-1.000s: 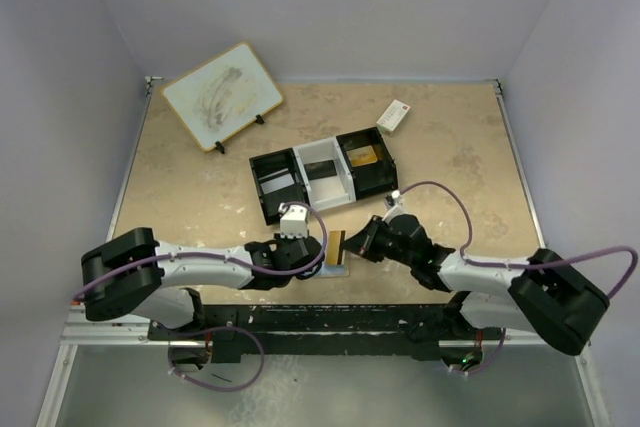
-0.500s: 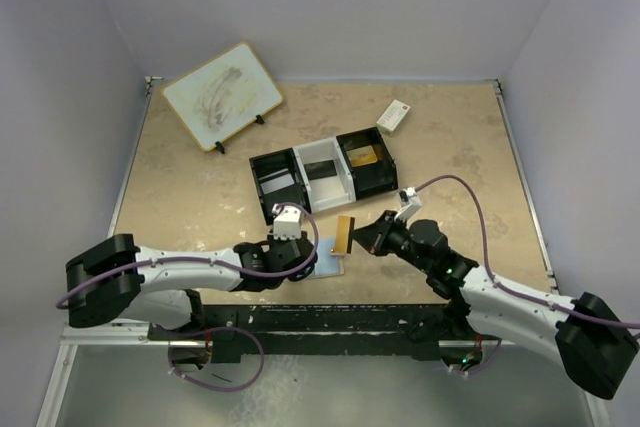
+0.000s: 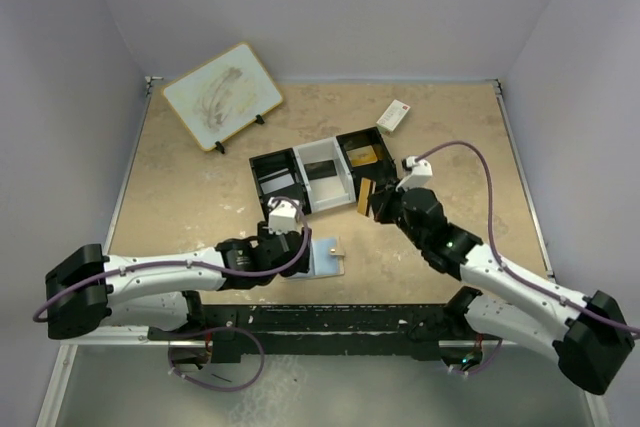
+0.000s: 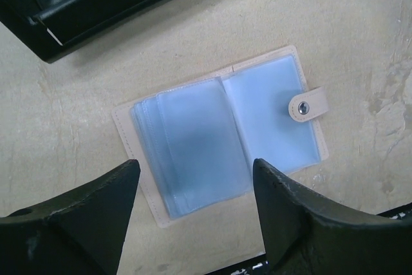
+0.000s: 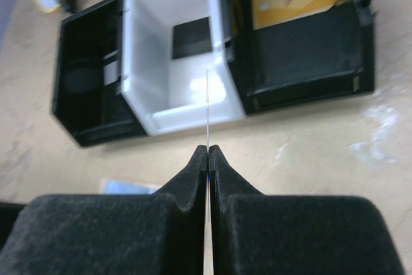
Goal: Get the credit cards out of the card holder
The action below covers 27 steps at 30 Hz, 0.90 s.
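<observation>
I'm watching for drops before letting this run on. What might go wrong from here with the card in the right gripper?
1. The right gripper pinches the card by one end, edge-on; it may slip or twist before reaching the tray.
2. The card lines up near a wall of the white compartment, so it may catch on the rim.
3. The left gripper hangs open above the card holder, not holding it; the holder may fold shut.
</observation>
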{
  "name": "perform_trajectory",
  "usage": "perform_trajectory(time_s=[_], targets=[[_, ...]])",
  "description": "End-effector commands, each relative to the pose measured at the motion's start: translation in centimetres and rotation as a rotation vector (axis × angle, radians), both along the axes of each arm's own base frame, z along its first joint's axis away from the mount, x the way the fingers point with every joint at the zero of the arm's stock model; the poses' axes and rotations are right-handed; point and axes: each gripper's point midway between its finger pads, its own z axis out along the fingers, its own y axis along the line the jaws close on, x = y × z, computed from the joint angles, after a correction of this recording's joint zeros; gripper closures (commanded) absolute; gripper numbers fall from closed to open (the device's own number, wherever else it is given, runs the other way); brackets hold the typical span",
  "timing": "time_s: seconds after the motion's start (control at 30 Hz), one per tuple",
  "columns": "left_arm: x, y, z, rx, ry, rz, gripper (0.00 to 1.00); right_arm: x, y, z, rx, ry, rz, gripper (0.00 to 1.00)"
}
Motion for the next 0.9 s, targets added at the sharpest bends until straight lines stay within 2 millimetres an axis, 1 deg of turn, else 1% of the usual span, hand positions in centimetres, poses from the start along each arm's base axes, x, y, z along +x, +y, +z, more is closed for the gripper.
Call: perform_trajectory(time_s=[0.0, 0.07, 0.13, 0.23, 0.3, 0.53, 0.63, 0.73, 0.87], targets=[[1.4, -0.2, 2.7, 0.016, -0.023, -0.036, 0.3, 3.3, -2.7, 0.6, -0.195, 0.002, -0.078, 1.0], [2.4, 0.3, 3.3, -0.002, -0.006, -0.042, 0.3, 4.5, -3.0, 1.8, -0.182, -0.028, -0.074, 1.0], [3.4, 0.8, 4.2, -0.025, 0.009, -0.04, 0.3, 5.7, -4.1, 2.8, -0.171, -0.05, -0.087, 1.0], [4.8, 2.3, 5.8, -0.012, -0.021, -0.005, 0.29, 7.3, -5.3, 3.1, -0.188, -0.046, -0.086, 1.0], [5.6, 3.6, 6.6, 0.006, -0.033, 0.021, 0.28, 8.2, -5.5, 3.3, -0.203, -0.051, -0.079, 1.0], [8.9, 9.7, 7.8, 0.03, -0.017, 0.227, 0.23, 10.2, -4.2, 3.3, -0.238, -0.027, -0.021, 1.0], [9.8, 12.2, 8.4, 0.095, -0.028, 0.294, 0.22, 10.8, -3.5, 2.9, -0.239, -0.018, 0.006, 1.0], [10.2, 14.4, 9.3, 0.17, -0.077, 0.36, 0.22, 11.6, -3.0, 2.5, -0.249, -0.007, 0.014, 1.0], [9.9, 16.0, 9.6, 0.194, -0.123, 0.418, 0.22, 12.3, -2.5, 1.8, -0.265, 0.013, 0.033, 1.0]])
